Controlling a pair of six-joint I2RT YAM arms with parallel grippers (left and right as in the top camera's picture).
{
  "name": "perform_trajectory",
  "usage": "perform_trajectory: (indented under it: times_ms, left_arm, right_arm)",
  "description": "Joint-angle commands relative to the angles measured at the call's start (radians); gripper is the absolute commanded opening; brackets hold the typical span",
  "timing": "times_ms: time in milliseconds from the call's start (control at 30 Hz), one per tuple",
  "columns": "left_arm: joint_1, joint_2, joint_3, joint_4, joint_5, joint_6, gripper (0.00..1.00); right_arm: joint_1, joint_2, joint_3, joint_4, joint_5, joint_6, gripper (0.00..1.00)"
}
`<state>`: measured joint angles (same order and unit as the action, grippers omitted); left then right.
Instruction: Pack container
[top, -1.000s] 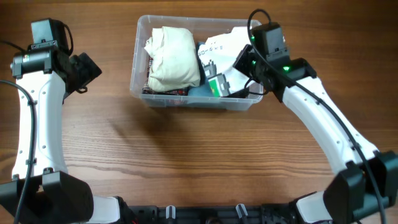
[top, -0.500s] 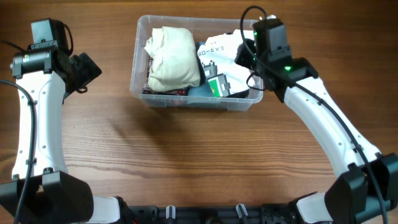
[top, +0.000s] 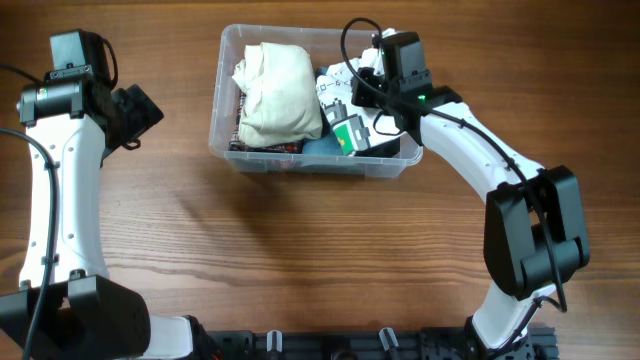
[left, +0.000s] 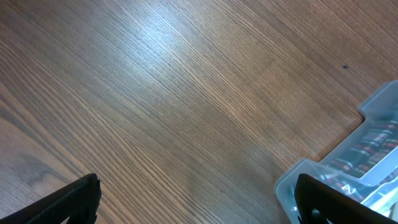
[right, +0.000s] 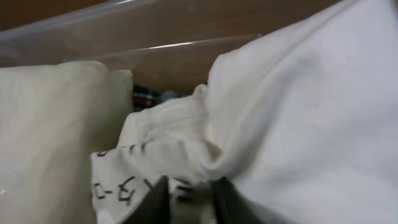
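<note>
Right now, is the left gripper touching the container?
Apart. In the overhead view, bare table shows between the left gripper and the left wall of the container.

Black lettering on the white cloth (right: 280, 124) is too crumpled to read.

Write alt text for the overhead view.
A clear plastic container on a wooden table holds a folded cream cloth and white printed fabric with a green patch. The right gripper reaches into it; the left gripper hangs open off to the side.

The wooden table (top: 300, 250) carries the clear, filled container (top: 300, 164).
</note>
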<state>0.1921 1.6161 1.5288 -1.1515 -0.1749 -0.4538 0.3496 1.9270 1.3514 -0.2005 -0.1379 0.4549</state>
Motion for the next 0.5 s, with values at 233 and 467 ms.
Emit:
perform_trajectory:
  times_ms: [233, 467]
  left_arm:
    - [0.005, -0.013, -0.003, 0.002, -0.005, 0.002, 1.00]
    - [0.005, -0.013, -0.003, 0.002, -0.005, 0.002, 1.00]
  right_arm:
    - [0.075, -0.492, -0.011, -0.224, -0.021, -0.126, 0.59]
    - [0.224, -0.836, -0.011, -0.471, -0.237, -0.216, 1.00]
